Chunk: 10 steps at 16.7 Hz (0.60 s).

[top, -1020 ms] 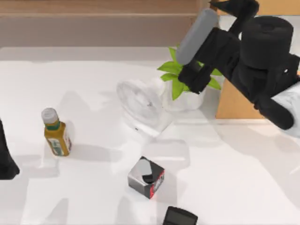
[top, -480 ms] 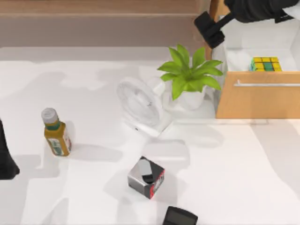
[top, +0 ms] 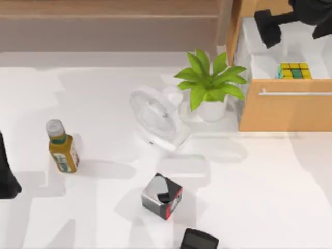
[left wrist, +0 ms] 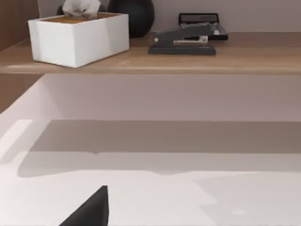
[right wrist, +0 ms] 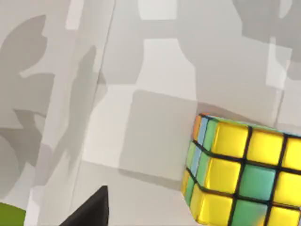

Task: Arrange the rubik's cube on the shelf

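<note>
The rubik's cube (top: 294, 71), yellow and green, lies inside the open drawer of the orange-tan cabinet (top: 282, 111) at the table's right. The right wrist view shows the same cube (right wrist: 244, 172) close up on the drawer's white floor. My right gripper (top: 267, 28) hovers over the drawer's back part, behind the cube and apart from it. The shelf (top: 104, 8) runs along the back as a light-brown ledge with a grey-brown panel below; the left wrist view faces the shelf (left wrist: 188, 59). My left arm (top: 6, 179) is parked at the table's left edge.
A potted plant (top: 210, 83) and a white fan (top: 155, 116) stand left of the cabinet. A bottle (top: 62, 148) is at the left, and a grey, black and red box (top: 162, 196) and a dark object (top: 199, 240) sit near the front. A tissue box (left wrist: 77, 35) and stapler (left wrist: 183, 41) occupy the shelf.
My right arm has swung from over the plant up to the back right, uncovering the drawer and the cube. Its gripper has shifted right over the drawer. The left arm is still.
</note>
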Tool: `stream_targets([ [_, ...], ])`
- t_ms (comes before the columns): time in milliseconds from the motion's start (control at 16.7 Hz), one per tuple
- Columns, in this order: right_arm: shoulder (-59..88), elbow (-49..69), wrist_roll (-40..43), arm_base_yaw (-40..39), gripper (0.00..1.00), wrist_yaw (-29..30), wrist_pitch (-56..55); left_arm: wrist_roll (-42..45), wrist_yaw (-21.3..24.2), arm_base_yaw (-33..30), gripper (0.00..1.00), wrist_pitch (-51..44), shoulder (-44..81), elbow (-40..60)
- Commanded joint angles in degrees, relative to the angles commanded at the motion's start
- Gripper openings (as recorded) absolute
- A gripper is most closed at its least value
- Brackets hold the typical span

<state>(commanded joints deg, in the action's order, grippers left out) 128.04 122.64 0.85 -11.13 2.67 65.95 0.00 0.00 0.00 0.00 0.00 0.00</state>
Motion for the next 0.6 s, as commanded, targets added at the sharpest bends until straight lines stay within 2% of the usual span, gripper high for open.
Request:
stream_targets([
  [300,9.26,11.72,-7.25,2.9,1.0,-1.22,13.57,0.0,0.0,0.0,1.0,0.0,0.0,0.0],
  [600,11.59,14.6,-8.88,3.43,1.0,-1.54,15.98,0.0,0.0,0.0,1.0,0.0,0.0,0.0],
])
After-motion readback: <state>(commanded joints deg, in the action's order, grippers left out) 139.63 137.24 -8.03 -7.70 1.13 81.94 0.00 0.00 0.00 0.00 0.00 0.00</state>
